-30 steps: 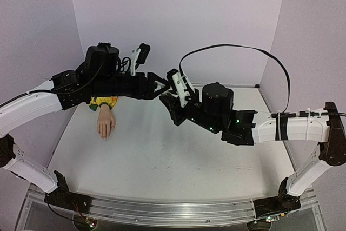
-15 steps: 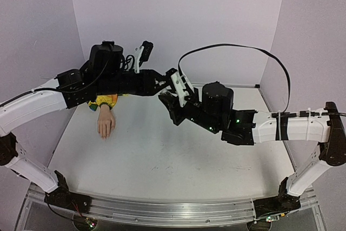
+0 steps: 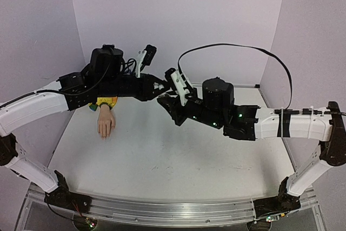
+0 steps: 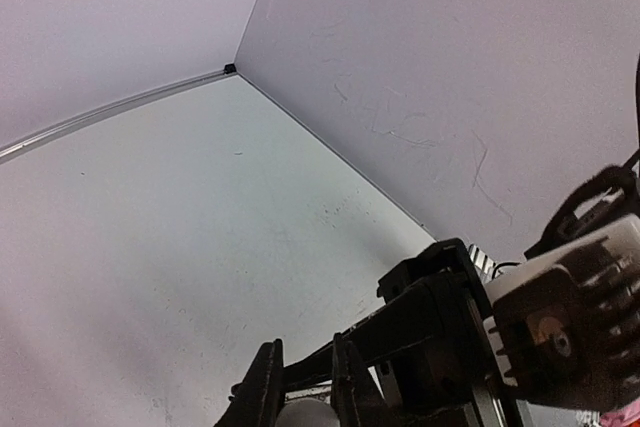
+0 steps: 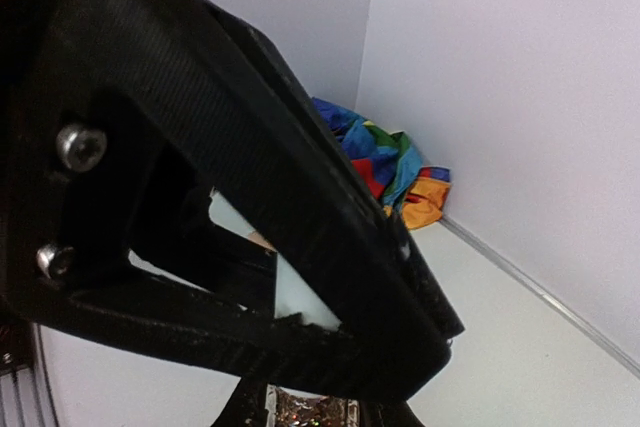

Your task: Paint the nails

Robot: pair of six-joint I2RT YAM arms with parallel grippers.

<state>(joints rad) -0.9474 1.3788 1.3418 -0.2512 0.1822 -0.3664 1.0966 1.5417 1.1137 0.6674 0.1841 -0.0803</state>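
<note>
The pale mannequin hand lies palm down at the back left of the table, its rainbow sleeve towards the wall. Its nails are too small to make out. Both grippers meet in mid-air over the table's middle. My right gripper is shut on a small glittery bottle. My left gripper is shut on the bottle's white cap, which shows between its black fingers. In the right wrist view the left gripper fills most of the frame, with the sleeve behind it.
Lilac walls close the table in at the back and on both sides. The white table top stretches in front of the grippers. A black cable arcs above the right arm.
My left gripper has closed from open onto the white cap and edged slightly right. The right arm and the mannequin hand have stayed almost still.
</note>
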